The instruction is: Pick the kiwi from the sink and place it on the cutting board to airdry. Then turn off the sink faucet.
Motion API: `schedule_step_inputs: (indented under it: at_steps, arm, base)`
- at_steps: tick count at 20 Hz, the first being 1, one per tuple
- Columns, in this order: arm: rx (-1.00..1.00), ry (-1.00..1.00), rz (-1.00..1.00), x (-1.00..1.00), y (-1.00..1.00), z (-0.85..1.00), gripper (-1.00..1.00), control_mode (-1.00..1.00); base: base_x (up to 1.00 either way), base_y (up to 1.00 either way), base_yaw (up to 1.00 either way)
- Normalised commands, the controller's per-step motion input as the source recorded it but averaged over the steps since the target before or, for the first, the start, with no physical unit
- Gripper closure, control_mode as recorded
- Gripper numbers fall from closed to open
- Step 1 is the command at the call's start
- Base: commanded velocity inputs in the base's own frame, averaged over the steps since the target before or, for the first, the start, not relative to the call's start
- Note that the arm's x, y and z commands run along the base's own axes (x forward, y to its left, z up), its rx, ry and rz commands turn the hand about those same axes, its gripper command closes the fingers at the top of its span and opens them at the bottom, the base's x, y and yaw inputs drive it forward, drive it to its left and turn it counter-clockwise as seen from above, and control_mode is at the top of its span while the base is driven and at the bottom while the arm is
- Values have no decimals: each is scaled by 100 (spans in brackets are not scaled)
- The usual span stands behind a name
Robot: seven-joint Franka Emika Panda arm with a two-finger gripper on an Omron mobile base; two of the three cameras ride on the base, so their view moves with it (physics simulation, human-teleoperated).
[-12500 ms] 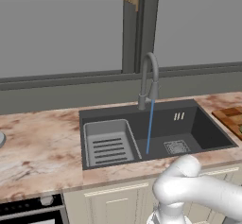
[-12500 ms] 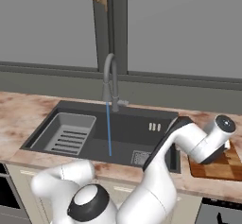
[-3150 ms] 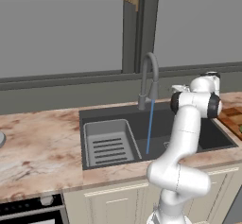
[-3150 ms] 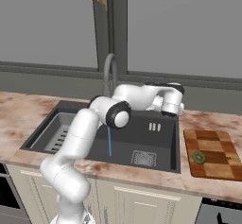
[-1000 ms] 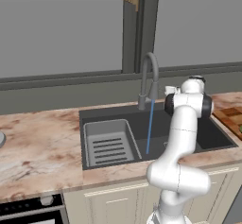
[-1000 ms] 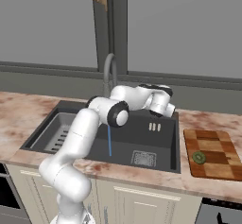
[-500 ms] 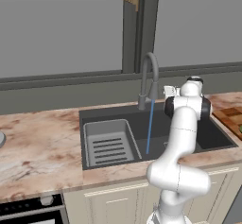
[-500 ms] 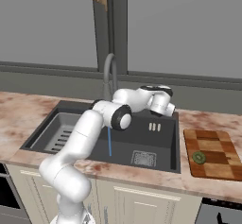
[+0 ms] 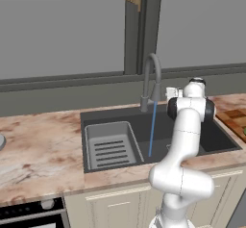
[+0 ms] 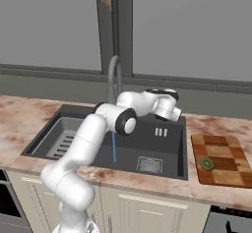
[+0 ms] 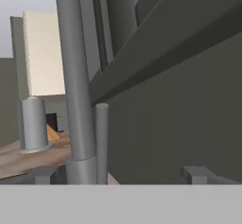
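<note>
The kiwi (image 10: pixel 207 164) lies on the checkered cutting board (image 10: pixel 219 158), right of the sink (image 10: pixel 162 148); the board's corner (image 9: pixel 235 119) shows at the right edge of the left base view. The faucet (image 9: pixel 153 73) (image 10: pixel 114 74) stands behind the basin, with a blue stream (image 9: pixel 152 131) running from its spout. My gripper (image 9: pixel 169 94) (image 11: pixel 121 176) hovers just right of the faucet at the height of its base, open and holding nothing. In the hand view the faucet stem (image 11: pixel 75 86) and its slim lever (image 11: pixel 101 138) stand close ahead, left of centre between my fingertips (image 11: pixel 47 173).
A grey ribbed tray insert (image 9: pixel 113 145) fills the sink's left half, and a square drain grate (image 10: pixel 146 164) sits in the right half. A dark window ledge and wall run right behind the faucet. Pinkish marbled countertop (image 9: pixel 38 145) lies on both sides.
The hand has crept left along the back of the sink, closer to the faucet. Since the oldest frames it left the board, where the kiwi now lies. The water keeps running.
</note>
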Motion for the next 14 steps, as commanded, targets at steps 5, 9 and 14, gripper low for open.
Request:
schedule_step_inputs:
  at_steps: [5, 9, 14]
  arm:
    - [0, -1, 5, 43, 27, 1, -100, -100]
    - [0, -5, 12, 40, 35, 14, -100, -100]
    - [0, -11, 24, 33, 48, 34, -100, -100]
  base:
    - [0, 0, 0]
    - [0, 0, 0]
    - [0, 0, 0]
